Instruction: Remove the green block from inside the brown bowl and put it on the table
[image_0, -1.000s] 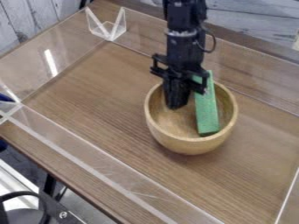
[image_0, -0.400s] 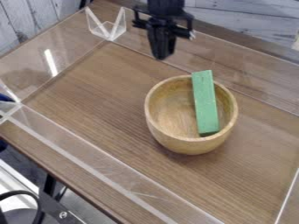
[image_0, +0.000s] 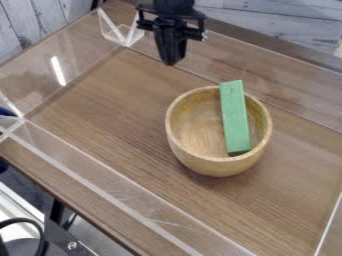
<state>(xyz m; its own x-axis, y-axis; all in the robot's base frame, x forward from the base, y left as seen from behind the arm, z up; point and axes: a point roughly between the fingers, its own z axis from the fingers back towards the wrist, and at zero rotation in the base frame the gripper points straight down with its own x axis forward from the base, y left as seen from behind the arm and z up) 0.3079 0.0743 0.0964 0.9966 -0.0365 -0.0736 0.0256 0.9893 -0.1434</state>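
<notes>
The arm (image_0: 173, 7) is running out of the picture at the top edge, so only its dark lower part is showing; the tool (image_0: 170, 56) is hanging at the far side of the surface (image_0: 83, 120), well apart from the brown bowl (image_0: 191, 160); its fingertips are blurring into one dark mass, yet it is staying closed, with nothing visible in its grip. The green block (image_0: 235, 118) is still lying in the bowl, on its right side in the picture, its far end reaching up over the rim and its near end resting inside; the block is hiding part of the bowl's inner wall, and whatever lies under it is out of sight. The clear walls (image_0: 100, 190) bordering the surface are hard to make out, showing mostly as pale edges and glare; the black cables (image_0: 24, 235) at the lower left are being cut off by the picture's edge, and what they are joining is impossible to tell; no brand, label or writing is readable anywhere.
</notes>
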